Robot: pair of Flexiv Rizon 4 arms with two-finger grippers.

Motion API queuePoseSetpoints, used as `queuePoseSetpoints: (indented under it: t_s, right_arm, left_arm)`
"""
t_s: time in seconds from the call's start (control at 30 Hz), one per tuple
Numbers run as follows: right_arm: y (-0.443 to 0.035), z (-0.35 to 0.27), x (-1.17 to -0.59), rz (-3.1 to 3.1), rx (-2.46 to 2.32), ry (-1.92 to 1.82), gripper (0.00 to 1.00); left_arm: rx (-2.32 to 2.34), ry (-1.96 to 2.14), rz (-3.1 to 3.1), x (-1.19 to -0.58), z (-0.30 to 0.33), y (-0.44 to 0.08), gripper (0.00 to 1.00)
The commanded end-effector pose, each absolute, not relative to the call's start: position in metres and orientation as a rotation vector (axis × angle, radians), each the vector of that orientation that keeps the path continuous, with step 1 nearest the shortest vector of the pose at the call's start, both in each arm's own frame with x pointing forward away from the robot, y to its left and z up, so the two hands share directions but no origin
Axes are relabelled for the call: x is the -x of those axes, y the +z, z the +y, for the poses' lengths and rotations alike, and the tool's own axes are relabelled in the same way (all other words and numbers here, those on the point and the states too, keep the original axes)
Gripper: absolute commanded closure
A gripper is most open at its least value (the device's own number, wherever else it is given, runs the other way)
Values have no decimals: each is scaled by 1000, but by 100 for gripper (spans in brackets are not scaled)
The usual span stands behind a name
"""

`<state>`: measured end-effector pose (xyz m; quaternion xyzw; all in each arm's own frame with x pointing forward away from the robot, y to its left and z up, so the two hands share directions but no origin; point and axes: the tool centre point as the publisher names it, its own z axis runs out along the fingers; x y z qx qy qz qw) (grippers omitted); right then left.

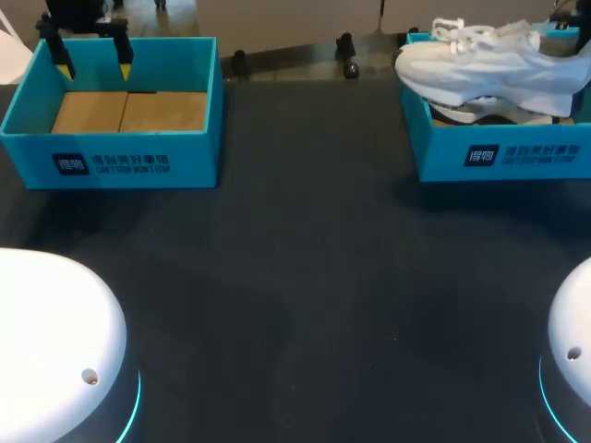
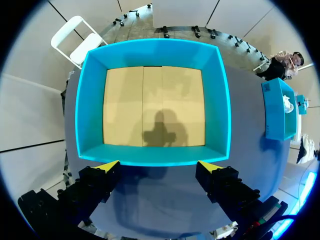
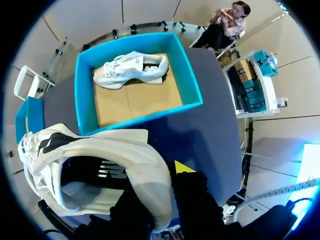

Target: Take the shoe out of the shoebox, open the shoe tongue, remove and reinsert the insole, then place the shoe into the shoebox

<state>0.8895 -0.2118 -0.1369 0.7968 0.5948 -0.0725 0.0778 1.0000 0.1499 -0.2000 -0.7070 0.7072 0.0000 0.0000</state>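
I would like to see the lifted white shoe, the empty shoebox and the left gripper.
lifted white shoe (image 1: 489, 63), head view, on its side.
empty shoebox (image 1: 194, 161), head view, on its front wall.
left gripper (image 1: 94, 67), head view, midway between its yellow tips.

The place looks like a robotics lab or test room, not a home or a shop. Two white arm bases, one on the left (image 1: 46, 341) and one on the right (image 1: 574, 337), each with a glowing blue ring, stand at the near edge of a plain dark table (image 1: 305, 277). On the table are two open blue shoeboxes, set well apart like a staged trial. The left gripper (image 1: 94, 69), black with yellow tips, hangs spread wide at the left shoebox (image 1: 120, 157). The right gripper (image 3: 165, 185) clamps the heel of a white shoe (image 1: 489, 65) over the right shoebox (image 1: 503, 157), and a second shoe (image 3: 132, 67) lies inside it.
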Motion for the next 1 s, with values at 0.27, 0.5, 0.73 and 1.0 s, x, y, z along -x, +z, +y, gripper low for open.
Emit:
queuePoseSetpoints:
  t_s: [0.27,0.5,0.73,1.0]
  right_arm:
    - [-137,-197,-868,1765,-2381,-187,100]
    - [-137,-197,-868,1765,-2381,-187,100]
    - [-135,-192,-867,1770,-2362,-182,100]
    - [-110,-157,-834,1771,-2303,-165,100]
  left_arm:
    - [2221,0,2222,-1000,150,-200,0]
    - [2221,0,2222,-1000,150,-200,0]
    - [2221,0,2222,-1000,150,-200,0]
    - [2221,0,2222,-1000,150,-200,0]
